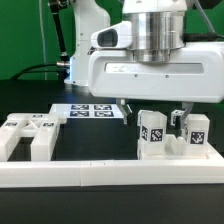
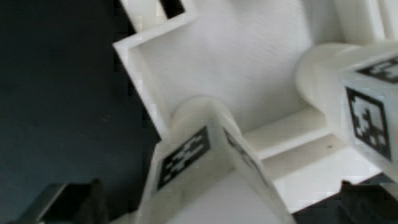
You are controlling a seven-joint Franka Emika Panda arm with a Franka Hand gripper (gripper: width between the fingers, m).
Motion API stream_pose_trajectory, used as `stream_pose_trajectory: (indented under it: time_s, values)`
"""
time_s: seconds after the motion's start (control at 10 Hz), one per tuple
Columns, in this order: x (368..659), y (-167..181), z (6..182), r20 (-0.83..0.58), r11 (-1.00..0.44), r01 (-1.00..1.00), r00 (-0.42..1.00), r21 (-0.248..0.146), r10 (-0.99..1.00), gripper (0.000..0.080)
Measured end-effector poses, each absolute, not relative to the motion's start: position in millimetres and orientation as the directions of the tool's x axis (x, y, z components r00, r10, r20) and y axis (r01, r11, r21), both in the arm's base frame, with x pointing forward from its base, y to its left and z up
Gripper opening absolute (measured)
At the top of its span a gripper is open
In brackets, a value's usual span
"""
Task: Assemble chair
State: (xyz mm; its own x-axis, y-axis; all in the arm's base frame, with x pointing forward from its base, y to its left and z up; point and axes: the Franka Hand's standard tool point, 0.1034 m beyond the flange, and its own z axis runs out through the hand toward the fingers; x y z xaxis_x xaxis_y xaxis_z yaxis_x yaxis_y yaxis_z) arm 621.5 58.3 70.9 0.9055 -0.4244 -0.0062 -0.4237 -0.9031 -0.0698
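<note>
The partly built chair (image 1: pixel 172 150) stands at the exterior view's right, just behind the front rail. It is a flat white panel (image 2: pixel 214 70) with two upright tagged blocks on it. My gripper (image 1: pixel 152 114) hangs right over it, open, its dark fingers (image 1: pixel 125 108) on either side of the left tagged block (image 1: pixel 152 131) with gaps to it. The second tagged block (image 1: pixel 198 130) stands just outside the other finger. In the wrist view the straddled block (image 2: pixel 199 160) runs between the jaws of my gripper (image 2: pixel 217 206), and the other block (image 2: pixel 365 112) sits beside it.
Loose white chair parts (image 1: pixel 30 135) with tags lie at the exterior view's left. The marker board (image 1: pixel 92 110) lies behind, under the arm. A long white border rail (image 1: pixel 100 176) runs along the front edge. The table top is black.
</note>
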Motion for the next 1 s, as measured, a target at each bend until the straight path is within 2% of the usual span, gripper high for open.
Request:
stream_pose_trajectory:
  time_s: [0.3, 0.6, 0.8, 0.9, 1.0]
  values:
    - [621.5, 56.9, 70.8, 0.008, -0.971, -0.227, 0.974, -0.069, -0.228, 0.0648]
    - [621.5, 54.7, 70.9, 0.021, -0.999, -0.006, 1.0, -0.044, -0.007, 0.0648]
    - [621.4, 53.1, 70.6, 0.023, -0.997, 0.071, 0.997, -0.038, 0.07, 0.0648]
    - [621.3, 53.1, 70.5, 0.022, -0.997, 0.061, 0.998, -0.038, 0.06, 0.0536]
    - [621.3, 53.0, 70.5, 0.022, -0.998, 0.05, 0.999, -0.039, 0.05, 0.0536]
